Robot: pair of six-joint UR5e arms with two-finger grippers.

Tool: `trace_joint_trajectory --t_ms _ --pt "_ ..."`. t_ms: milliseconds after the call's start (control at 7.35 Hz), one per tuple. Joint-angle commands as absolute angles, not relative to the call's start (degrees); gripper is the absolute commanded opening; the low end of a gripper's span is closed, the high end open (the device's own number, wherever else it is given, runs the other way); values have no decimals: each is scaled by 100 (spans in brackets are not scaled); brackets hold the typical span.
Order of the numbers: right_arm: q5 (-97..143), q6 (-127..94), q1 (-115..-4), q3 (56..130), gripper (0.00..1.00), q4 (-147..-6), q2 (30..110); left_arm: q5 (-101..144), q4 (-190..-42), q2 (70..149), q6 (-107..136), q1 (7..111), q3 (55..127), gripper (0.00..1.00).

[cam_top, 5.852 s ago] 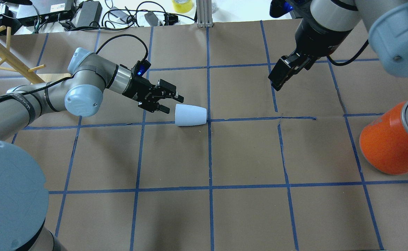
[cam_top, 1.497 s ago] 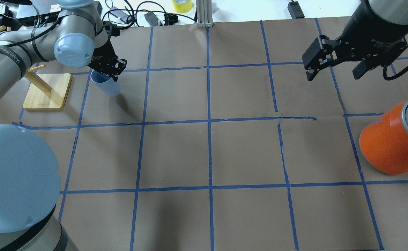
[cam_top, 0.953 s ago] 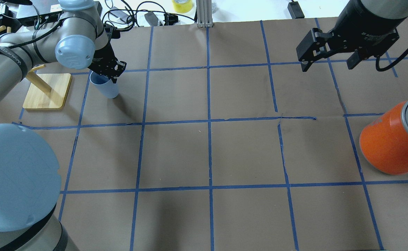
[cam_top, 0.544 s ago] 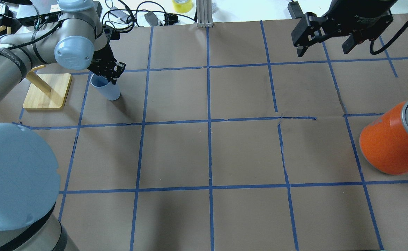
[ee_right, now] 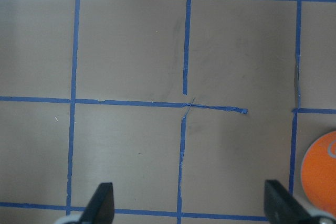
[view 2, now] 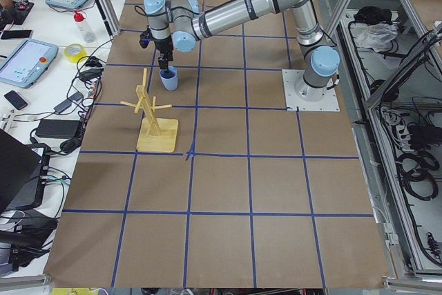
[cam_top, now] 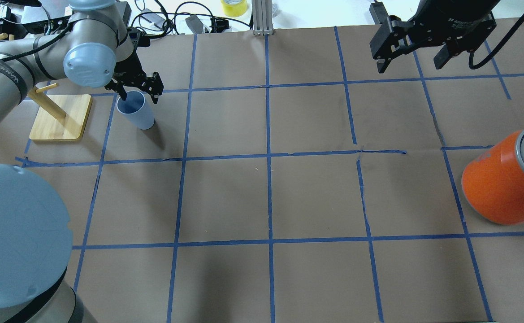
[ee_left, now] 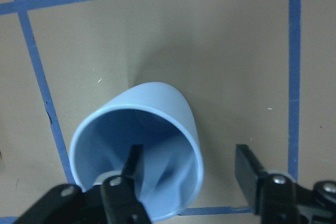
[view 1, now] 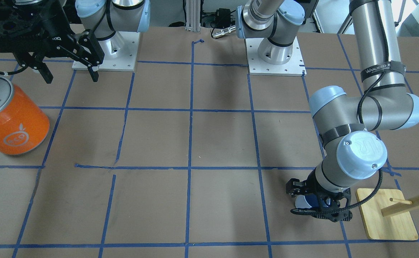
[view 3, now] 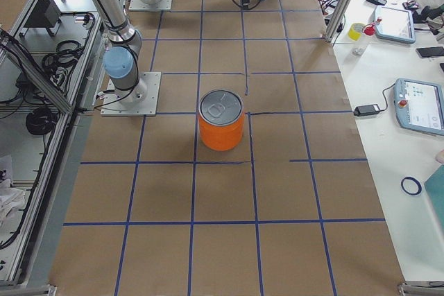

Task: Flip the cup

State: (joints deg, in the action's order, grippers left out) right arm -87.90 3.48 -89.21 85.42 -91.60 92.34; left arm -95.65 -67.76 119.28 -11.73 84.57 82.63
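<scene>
The cup (ee_left: 157, 124) stands mouth-up on the worktop (cam_top: 226, 197) by the stand (cam_top: 60, 117); my left end effector (ee_left: 190, 163) is spread across its rim, one finger inside, one outside. It looks light, thin and slick, probably easily tipped, so pinch the wall near the rim gently

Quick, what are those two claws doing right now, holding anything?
Left gripper: open, one finger inside the cup, not clamping it.
Right gripper: open, holding nothing.
</scene>
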Motion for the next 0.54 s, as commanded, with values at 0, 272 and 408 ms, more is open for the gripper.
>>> trace_joint_trajectory --t_ms 0,272,408 --pt "-8841 360 -8921 8613 100 -9167 9255 -9545 -7308 11298 -1073 8613 8244 100" --pt "-8859 352 -8921 8692 100 -9167 9281 -8765 -8005 10332 -793 8718 8349 100" --pt "-8859 360 -8921 8701 100 -9167 9273 -8798 -8094 9910 -739 9015 8506 100"
